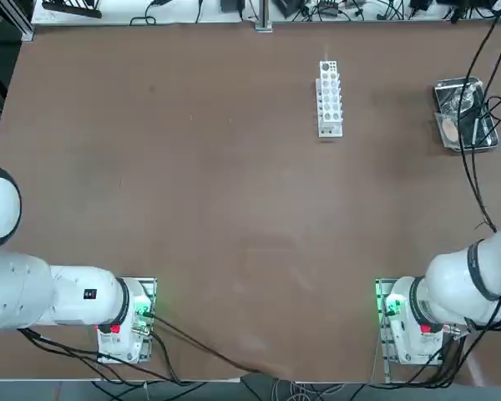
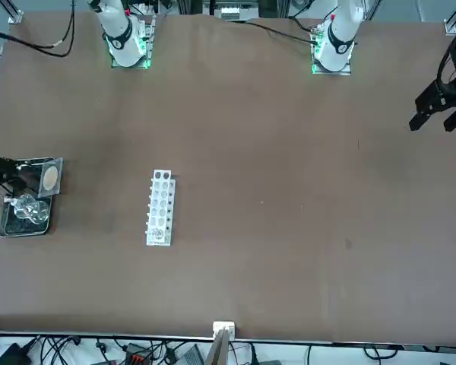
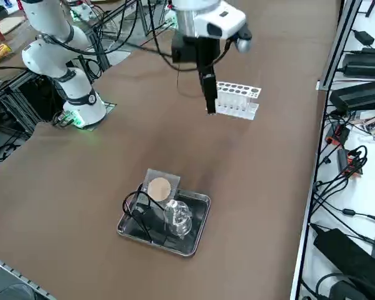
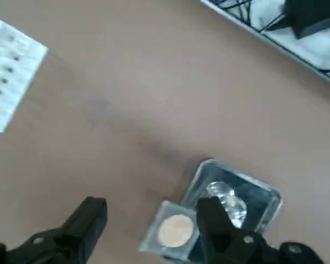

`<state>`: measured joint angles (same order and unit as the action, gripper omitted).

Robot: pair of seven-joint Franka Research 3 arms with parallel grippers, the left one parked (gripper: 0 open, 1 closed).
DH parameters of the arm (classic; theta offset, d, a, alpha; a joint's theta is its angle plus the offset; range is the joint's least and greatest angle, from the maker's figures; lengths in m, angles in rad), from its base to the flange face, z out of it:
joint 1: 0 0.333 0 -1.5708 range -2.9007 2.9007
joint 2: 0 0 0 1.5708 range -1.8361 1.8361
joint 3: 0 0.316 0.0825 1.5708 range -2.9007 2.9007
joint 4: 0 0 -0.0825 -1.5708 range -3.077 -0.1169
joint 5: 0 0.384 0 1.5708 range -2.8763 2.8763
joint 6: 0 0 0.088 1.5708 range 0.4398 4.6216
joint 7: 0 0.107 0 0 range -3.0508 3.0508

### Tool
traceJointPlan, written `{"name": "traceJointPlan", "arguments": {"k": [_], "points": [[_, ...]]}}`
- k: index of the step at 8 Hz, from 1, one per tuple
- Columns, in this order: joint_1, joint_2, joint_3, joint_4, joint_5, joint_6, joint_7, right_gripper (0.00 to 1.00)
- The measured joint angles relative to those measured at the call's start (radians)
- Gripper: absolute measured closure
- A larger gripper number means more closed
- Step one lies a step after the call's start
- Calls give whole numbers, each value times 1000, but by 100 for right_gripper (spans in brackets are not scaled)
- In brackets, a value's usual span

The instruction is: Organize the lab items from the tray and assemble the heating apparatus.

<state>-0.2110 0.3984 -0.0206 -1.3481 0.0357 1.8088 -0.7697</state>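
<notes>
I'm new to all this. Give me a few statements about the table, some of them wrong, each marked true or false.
1. The glass piece lies in the metal tray. True.
2. The mesh square has a tan centre. True.
3. The mesh square rests on the white holed rack. False: it lies at the tray, overlapping its rim.
4. The right gripper has its jaws shut. False: they are open.
5. The rack lies inside the tray. False: it stands on the table, apart from the tray.

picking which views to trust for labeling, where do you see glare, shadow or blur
right wrist view: tray and gripper fingers soft, out of focus, dim shadow on the table; right side view: tray much crisper, glints on the clear glass piece; top view: glints on the tray's contents
</notes>
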Motion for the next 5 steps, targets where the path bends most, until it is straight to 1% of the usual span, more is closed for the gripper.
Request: {"name": "traceJointPlan", "arguments": {"k": [1,2,3,5], "points": [[23,1,-62,-37,51,56,-74,0],[44,2,-116,-76,91,107,-135,0],[57,2,-152,-107,106,141,-173,0],[71,7,-192,-137,112,156,-225,0]]}}
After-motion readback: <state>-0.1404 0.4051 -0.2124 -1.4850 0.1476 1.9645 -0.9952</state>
